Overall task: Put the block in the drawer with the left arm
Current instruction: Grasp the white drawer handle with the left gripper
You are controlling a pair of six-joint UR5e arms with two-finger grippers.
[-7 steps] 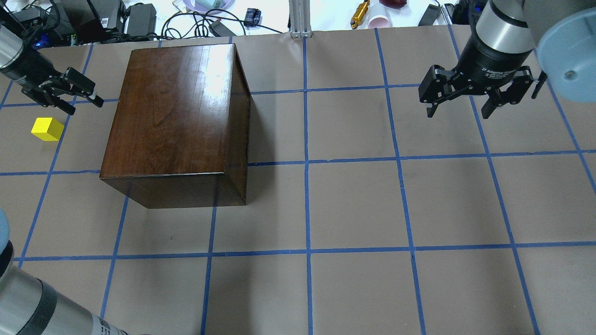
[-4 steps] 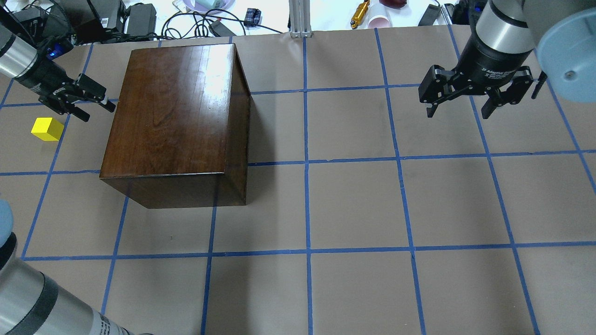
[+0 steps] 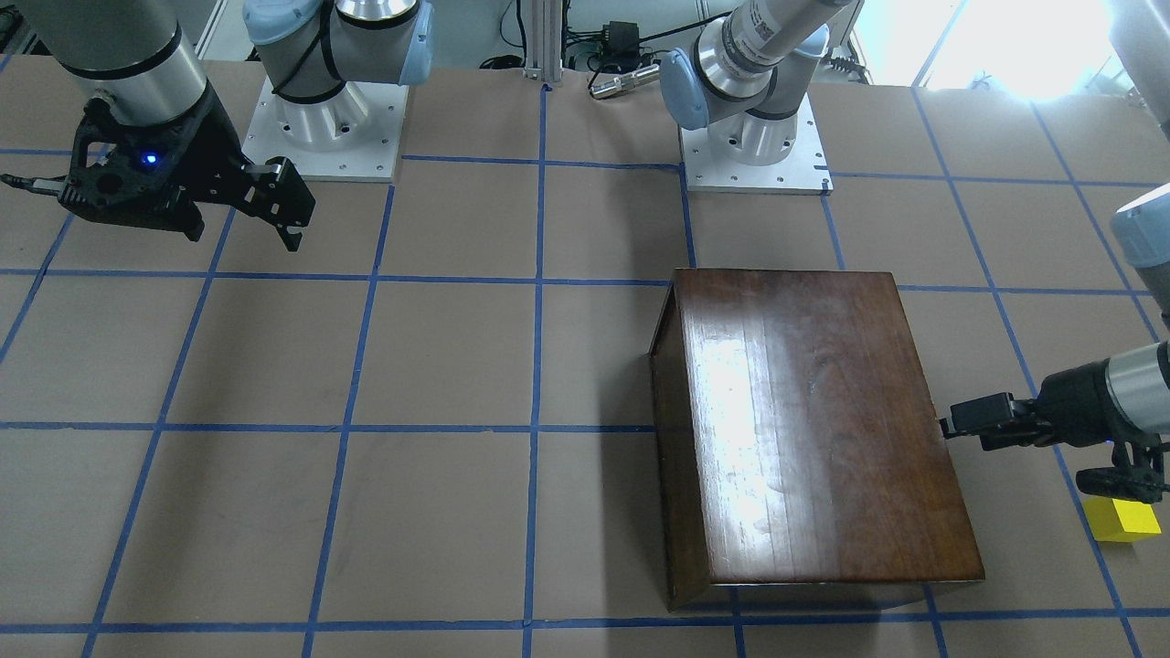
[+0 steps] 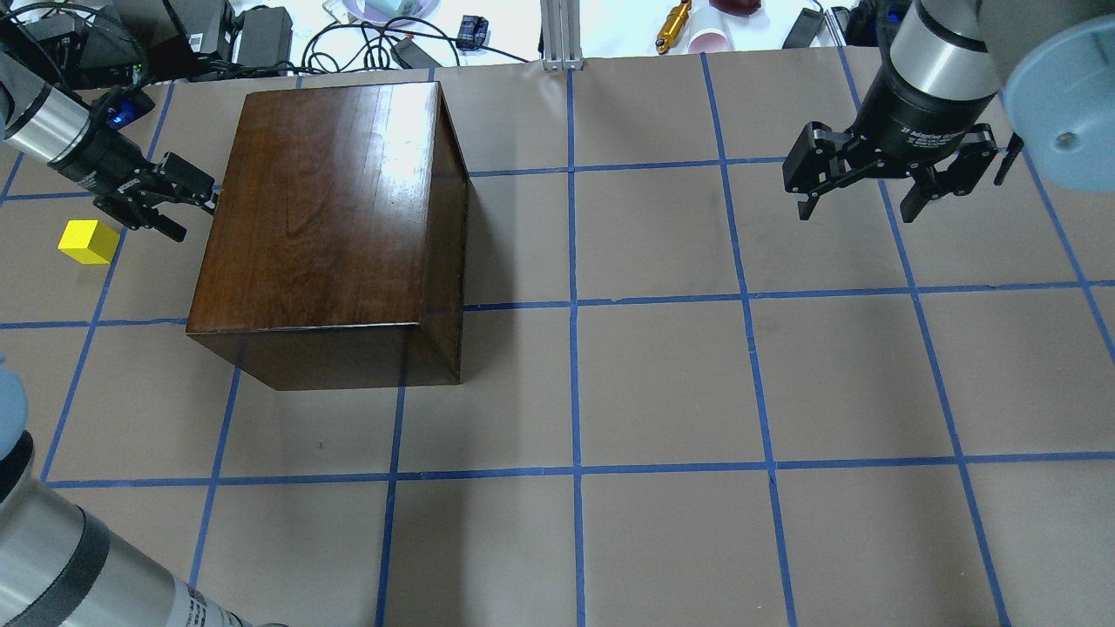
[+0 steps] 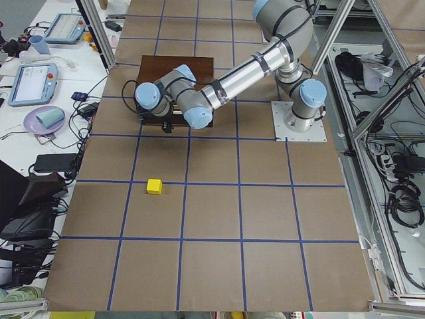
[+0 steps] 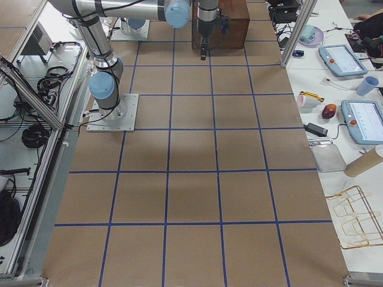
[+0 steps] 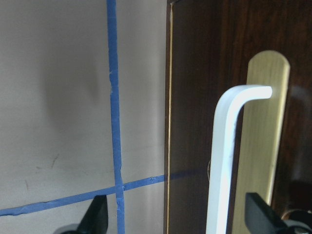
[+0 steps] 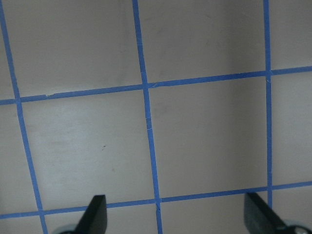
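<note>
The yellow block [image 4: 89,241] lies on the table left of the dark-brown wooden box [image 4: 331,218]; it also shows in the front view [image 3: 1126,521] and the left side view [image 5: 154,186]. The drawer front [image 7: 195,97] is shut flush in the box's left face. Its metal pull [image 7: 226,161] sits on a brass plate. My left gripper [image 4: 193,215] is open and empty, level with the drawer front. In the left wrist view the left gripper [image 7: 180,222] has the pull between its spread fingers, close ahead. My right gripper [image 4: 861,209] is open and empty above the far right of the table.
Cables and power bricks [image 4: 261,30] and an aluminium post [image 4: 562,35] lie beyond the table's far edge. The two arm bases [image 3: 749,155] stand on the robot's side. Blue tape lines grid the brown table.
My left gripper has moved right, from above the block toward the box's left face, and now stands at the drawer pull. The block, box and right arm have not moved.
</note>
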